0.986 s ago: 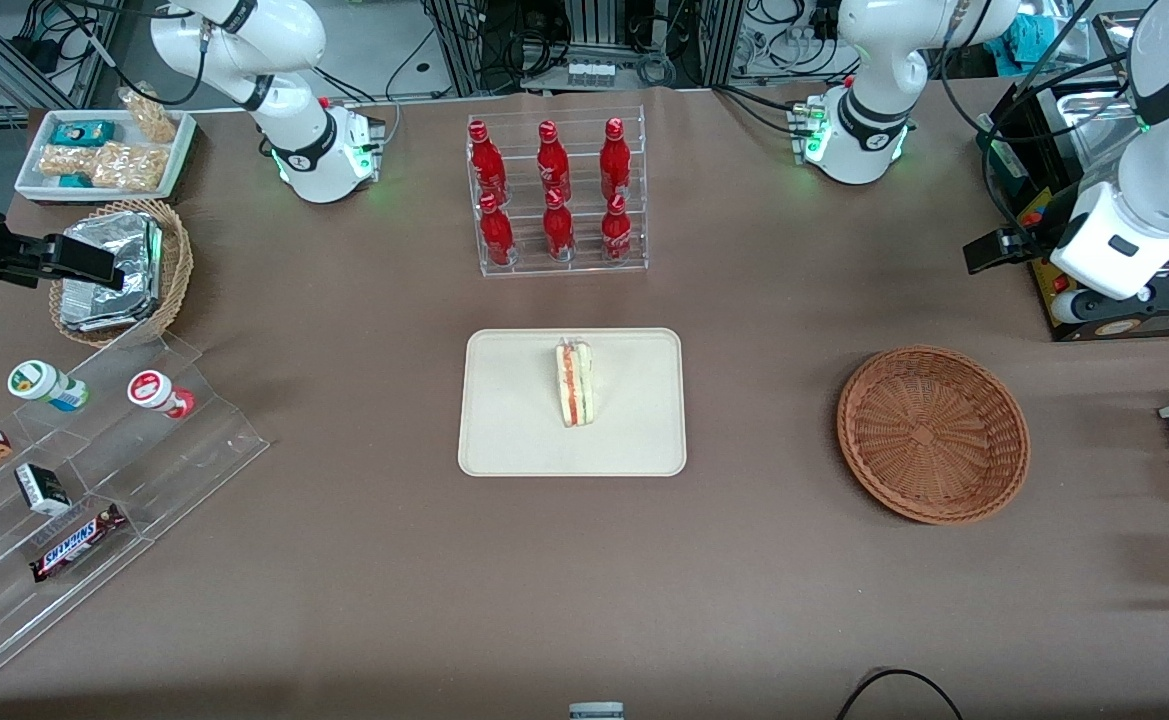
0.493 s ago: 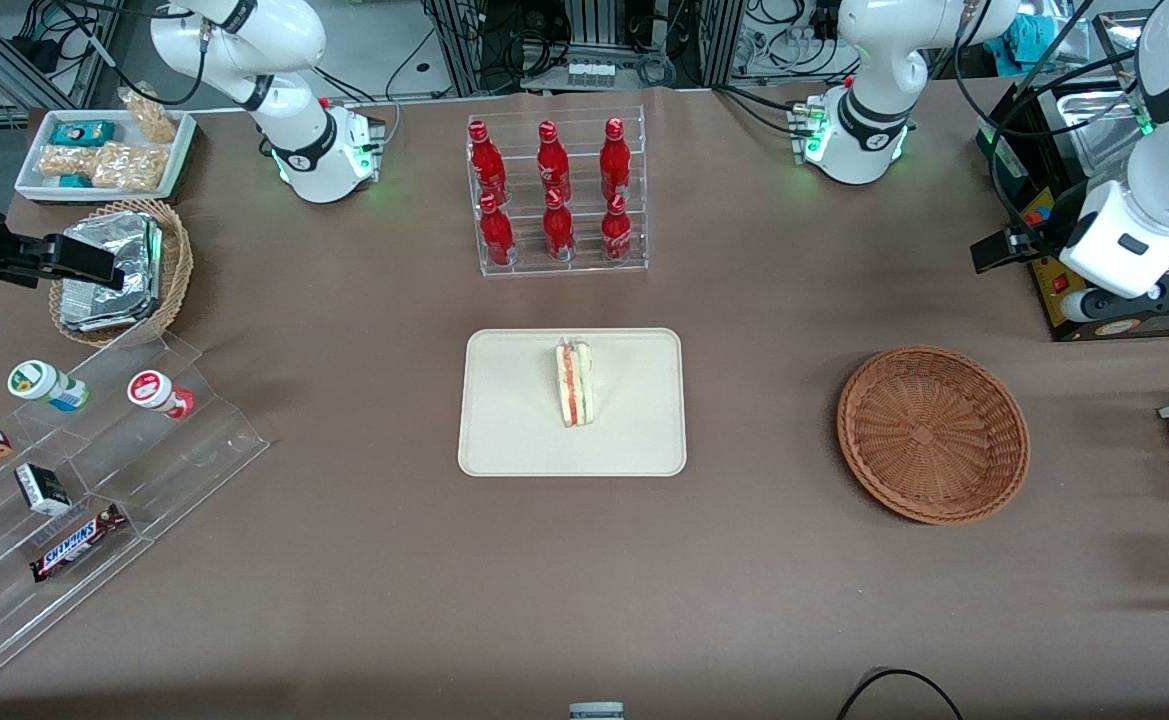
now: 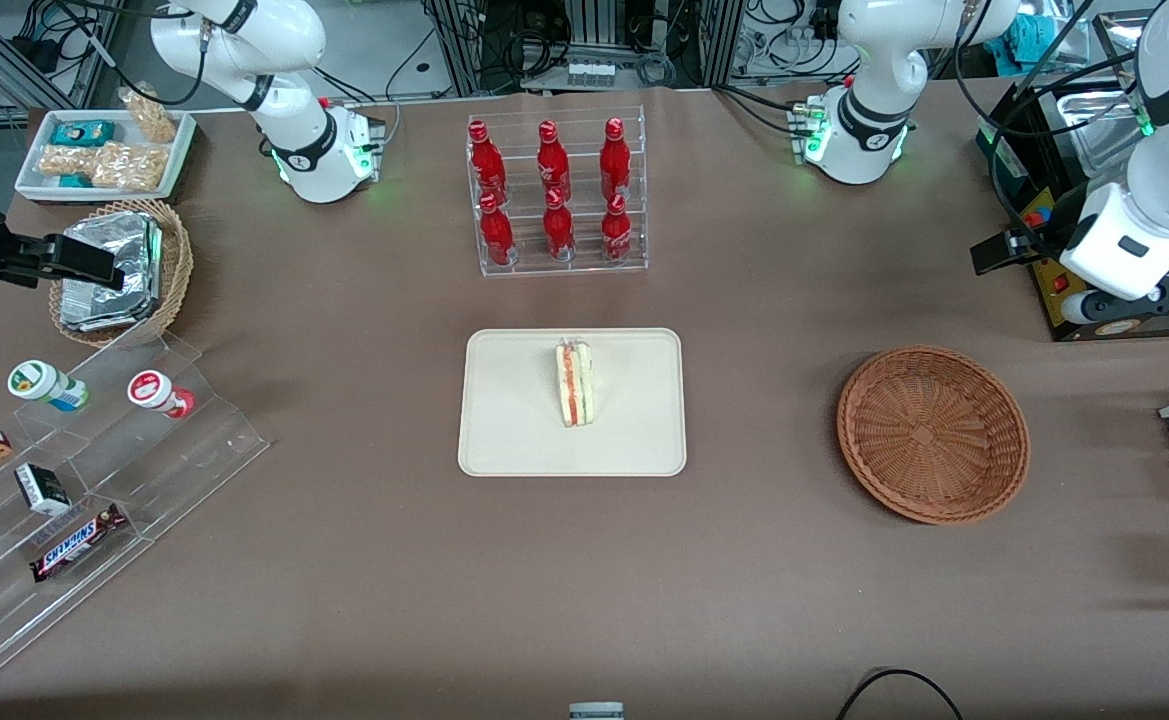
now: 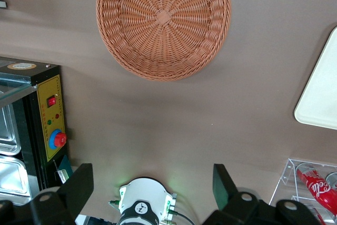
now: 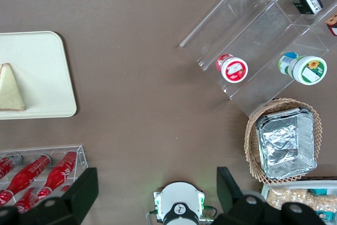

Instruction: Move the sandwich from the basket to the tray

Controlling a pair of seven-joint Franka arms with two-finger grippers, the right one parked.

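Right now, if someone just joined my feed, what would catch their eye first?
Probably the sandwich, lying on the cream tray at mid-table, with the rack of red bottles farther from the front camera. Next, the reddish-brown basket, holding nothing, toward the working arm's end. The left gripper hangs open and raised above the table, near that basket, gripping nothing.

We see the basket bare on the tabletop — our tool spread wide, well apart from it.
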